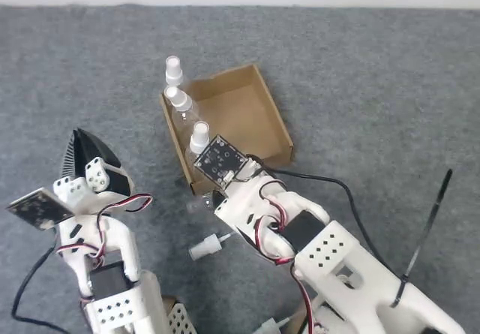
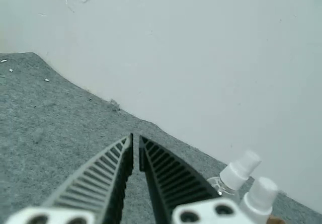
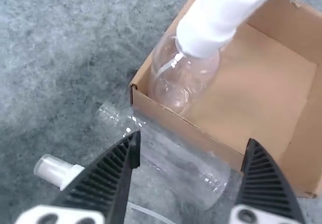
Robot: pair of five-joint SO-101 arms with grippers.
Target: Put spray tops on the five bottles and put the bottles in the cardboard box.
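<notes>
A clear bottle without a top (image 3: 173, 158) lies on the grey carpet just outside the cardboard box (image 3: 261, 88), against its near wall. My right gripper (image 3: 188, 156) hangs open over this bottle, one finger on each side. A loose white spray top (image 3: 53, 169) lies beside the bottle's neck; in the high view the spray top (image 1: 206, 247) is in front of the lying bottle (image 1: 198, 203). Three capped bottles (image 1: 199, 136) stand along the box's (image 1: 251, 120) left wall. My left gripper (image 2: 136, 156) is shut and empty, raised left of the box.
The right arm's wrist board (image 1: 221, 160) covers the box's front left corner. A black cable (image 1: 337, 188) runs from the wrist board back along the right arm. Two capped bottles (image 2: 241, 169) stand off the left gripper's tip, with a white wall behind them.
</notes>
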